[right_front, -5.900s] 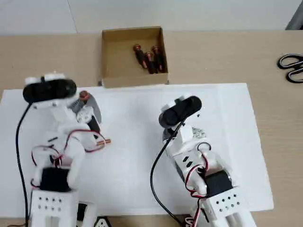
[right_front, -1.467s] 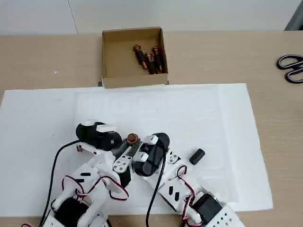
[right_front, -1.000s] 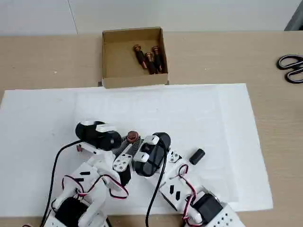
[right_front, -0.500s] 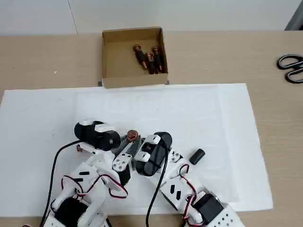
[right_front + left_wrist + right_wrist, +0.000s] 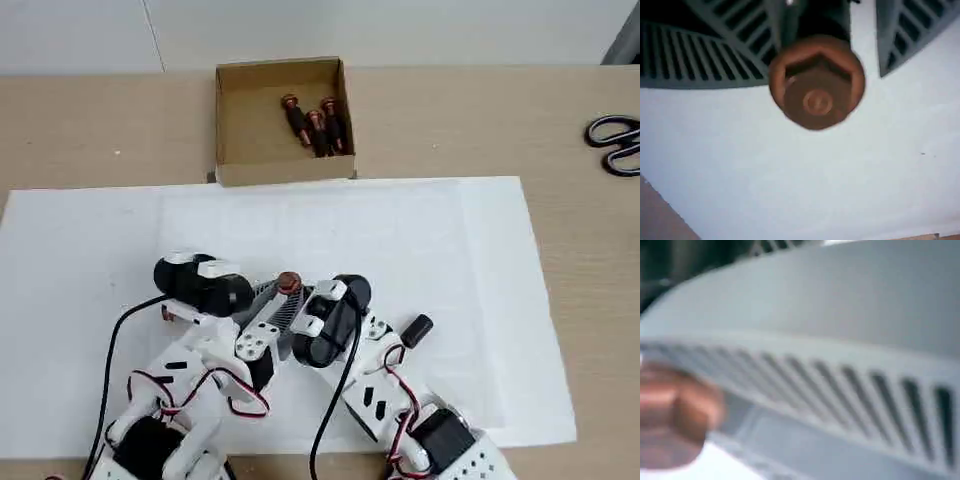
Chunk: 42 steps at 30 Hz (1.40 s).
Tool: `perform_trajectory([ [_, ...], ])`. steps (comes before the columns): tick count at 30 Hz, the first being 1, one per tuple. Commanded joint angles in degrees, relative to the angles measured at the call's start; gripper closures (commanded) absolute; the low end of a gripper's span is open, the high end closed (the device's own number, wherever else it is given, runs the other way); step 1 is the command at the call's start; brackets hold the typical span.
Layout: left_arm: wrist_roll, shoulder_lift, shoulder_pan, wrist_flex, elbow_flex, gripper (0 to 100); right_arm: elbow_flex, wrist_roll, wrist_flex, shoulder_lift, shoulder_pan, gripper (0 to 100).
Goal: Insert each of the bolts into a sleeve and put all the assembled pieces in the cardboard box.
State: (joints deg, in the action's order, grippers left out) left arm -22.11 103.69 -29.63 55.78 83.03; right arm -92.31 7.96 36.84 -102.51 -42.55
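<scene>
Lab bench; wooden table (image 5: 100, 120), paper sheet (image 5: 400, 230), scissors (image 5: 615, 143).

bolts (image 5: 315, 122) in cardboard box (image 5: 232, 120), sleeve (image 5: 416, 328) on paper (image 5: 450, 240), scissors (image 5: 612, 140) right

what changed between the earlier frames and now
Both arms drew back to the near edge and met over the white paper. The left gripper kept the bolt in its fingers and brought it beside the right arm; lately the pair crept slightly right. The black sleeve, the three assembled pieces in the box and the scissors stayed put.
</scene>
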Motion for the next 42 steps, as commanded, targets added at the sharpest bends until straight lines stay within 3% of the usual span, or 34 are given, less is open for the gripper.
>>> perform_trajectory([
  [1,-0.62,0.00,-1.76,-0.44,-2.95,89,5.19,0.62,-0.40,-1.36,0.66,99.6],
  [21,-0.35,-0.18,-1.32,-0.26,-7.52,89,1.85,0.62,-0.84,-1.36,0.66,99.6],
  [26,-0.26,0.00,-1.32,-0.44,-7.69,99,1.76,0.62,-0.48,-1.36,0.66,99.6],
  [28,-0.18,0.00,-0.79,-0.44,-7.69,99,1.76,0.62,-0.40,-1.36,0.75,99.6],
  [36,2.99,0.00,14.95,-2.11,-7.78,99,1.41,0.35,-0.40,-1.36,4.18,99.6],
  [42,2.99,-0.26,29.36,-2.20,-6.11,99,-1.41,-6.51,-0.40,-0.48,12.09,99.6],
])
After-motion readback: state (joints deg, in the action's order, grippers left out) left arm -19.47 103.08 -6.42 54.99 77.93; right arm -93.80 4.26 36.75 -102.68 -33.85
